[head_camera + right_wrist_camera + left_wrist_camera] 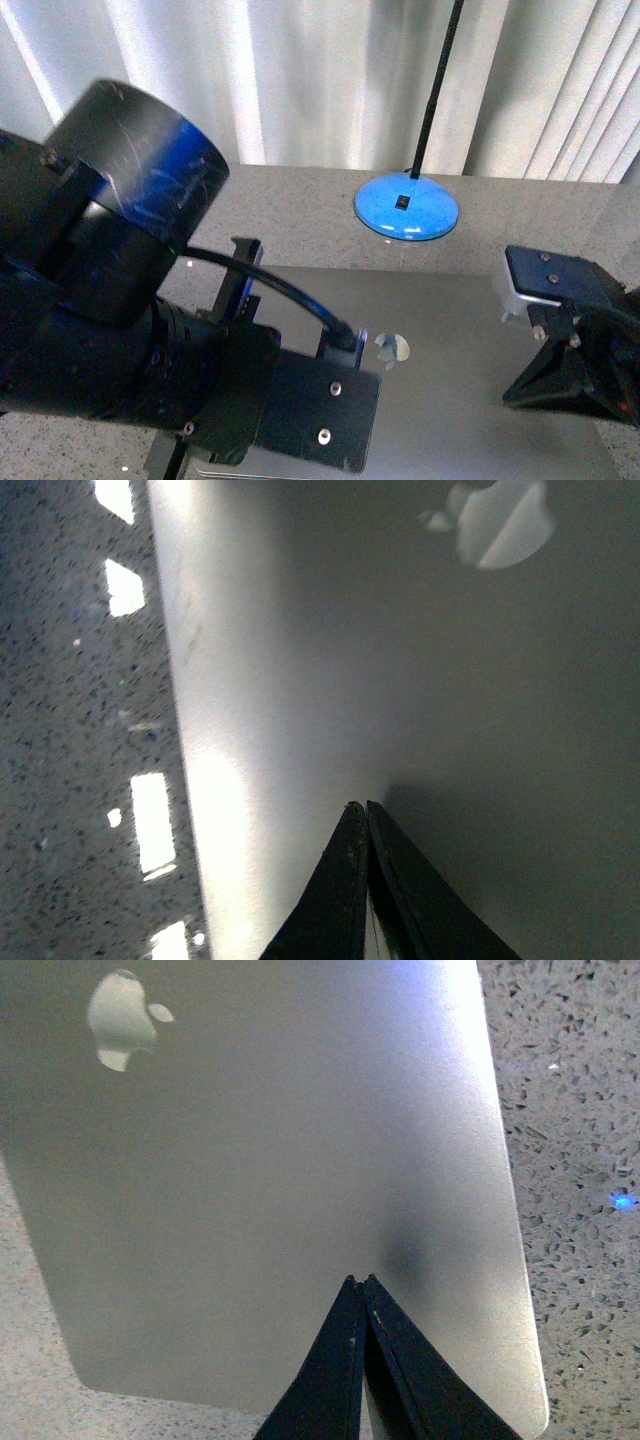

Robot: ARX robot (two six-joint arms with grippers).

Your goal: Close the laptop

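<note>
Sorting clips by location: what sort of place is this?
Likely an office or lab desk by a window: speckled stone-look tabletop, grey laptop, blue-based stand, vertical blinds behind.

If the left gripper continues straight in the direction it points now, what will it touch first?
Most likely the grey lid of the laptop: the shut left gripper aims straight at it, its shadow just ahead. Whether they already touch is unclear.
</note>
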